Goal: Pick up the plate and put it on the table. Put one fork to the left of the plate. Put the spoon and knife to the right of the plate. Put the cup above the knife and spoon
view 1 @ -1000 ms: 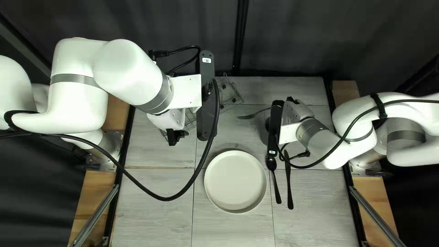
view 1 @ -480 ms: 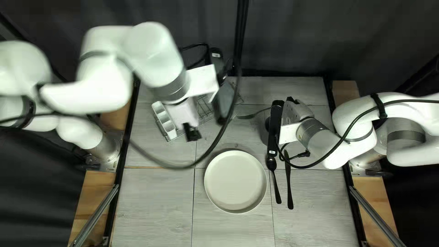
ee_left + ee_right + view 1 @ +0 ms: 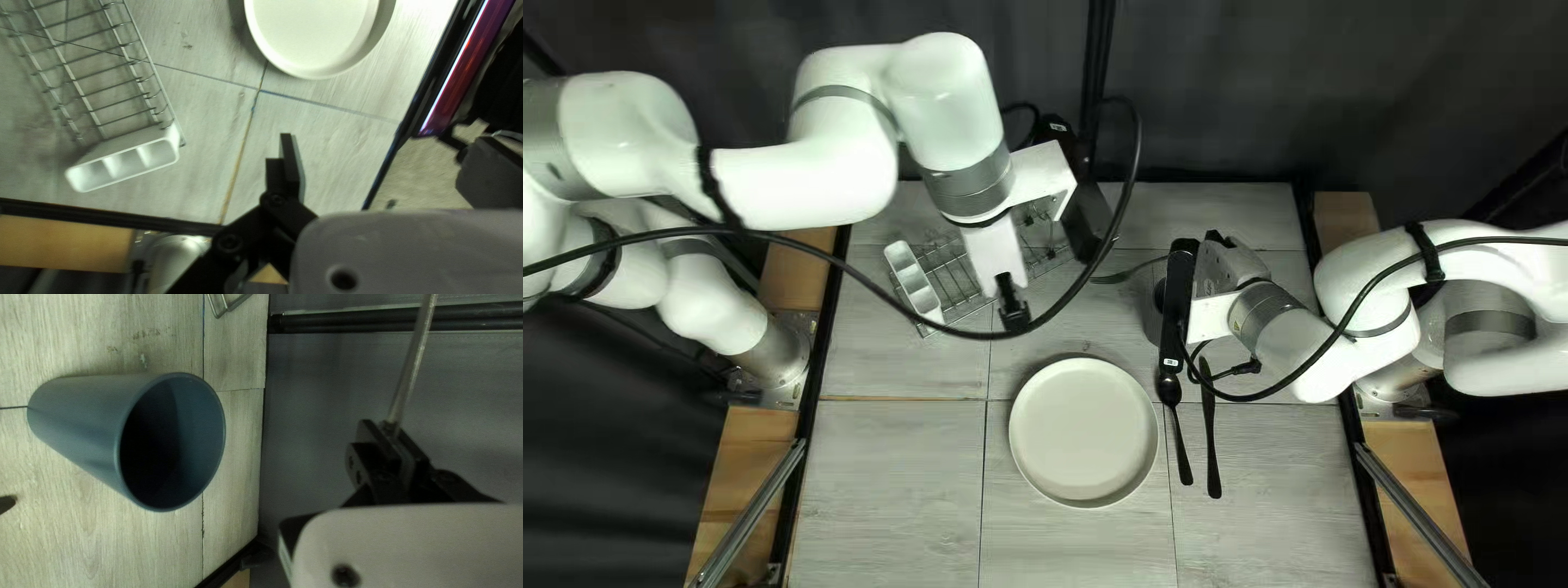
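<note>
The plate lies well inside the left edge, spoon and knife near its right. Left gripper: fingers apart. Right gripper: clamped on the fork.

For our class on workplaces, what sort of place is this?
Probably a robotics lab: two robot arms flank a table laid with a plate, and a dark curtain hangs behind.

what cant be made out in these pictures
- Held utensil's far end: cut off by the right wrist view's edge; its tines show in the top left view
- Cup: mostly hidden by my right arm, top left view
- Wire rack: partly hidden by my left arm, top left view
</note>
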